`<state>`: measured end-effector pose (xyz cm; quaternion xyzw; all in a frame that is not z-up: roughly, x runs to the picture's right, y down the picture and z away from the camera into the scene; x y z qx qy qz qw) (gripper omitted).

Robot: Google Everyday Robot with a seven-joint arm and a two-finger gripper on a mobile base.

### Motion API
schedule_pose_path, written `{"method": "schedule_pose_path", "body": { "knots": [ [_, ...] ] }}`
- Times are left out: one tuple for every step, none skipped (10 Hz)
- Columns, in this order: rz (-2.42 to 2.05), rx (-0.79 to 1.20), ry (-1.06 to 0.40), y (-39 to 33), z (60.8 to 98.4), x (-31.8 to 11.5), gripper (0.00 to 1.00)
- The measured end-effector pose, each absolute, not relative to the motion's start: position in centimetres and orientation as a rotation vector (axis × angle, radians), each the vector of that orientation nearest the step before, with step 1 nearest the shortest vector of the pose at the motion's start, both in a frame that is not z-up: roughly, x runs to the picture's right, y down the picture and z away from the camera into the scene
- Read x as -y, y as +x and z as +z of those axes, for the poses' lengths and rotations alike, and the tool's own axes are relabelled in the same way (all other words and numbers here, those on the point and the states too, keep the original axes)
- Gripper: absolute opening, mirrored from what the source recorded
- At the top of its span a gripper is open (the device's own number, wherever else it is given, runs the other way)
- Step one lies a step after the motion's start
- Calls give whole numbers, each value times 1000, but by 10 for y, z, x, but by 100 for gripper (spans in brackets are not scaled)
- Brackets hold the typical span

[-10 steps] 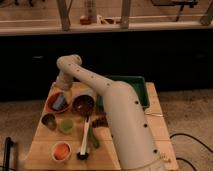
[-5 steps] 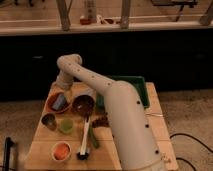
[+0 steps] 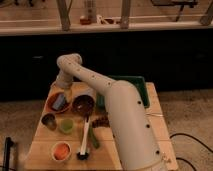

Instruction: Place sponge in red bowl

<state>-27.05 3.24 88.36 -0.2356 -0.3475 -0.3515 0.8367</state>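
Note:
The orange-red bowl sits at the left of the wooden table. The blue-grey sponge lies inside it, tilted toward the right side. My gripper hangs at the end of the white arm, just above the bowl's far right rim and right by the sponge's upper end. I cannot tell whether it touches the sponge. The dark brown bowl stands immediately right of the red bowl.
On the wooden table are a small metal cup, a green cup, a white bowl with orange contents, a dish brush and a green tray. My arm spans the table's right half.

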Motion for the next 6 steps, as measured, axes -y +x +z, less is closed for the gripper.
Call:
{"method": "schedule_pose_path", "body": {
  "knots": [
    [-745, 736, -498, -270, 883, -32, 80],
    [-746, 736, -498, -269, 883, -32, 80],
    [-748, 737, -497, -269, 882, -31, 80],
    [-750, 737, -496, -269, 882, -31, 80],
    [-752, 737, -495, -268, 882, -31, 80],
    [-754, 737, -494, -268, 882, -31, 80]
  ]
}}
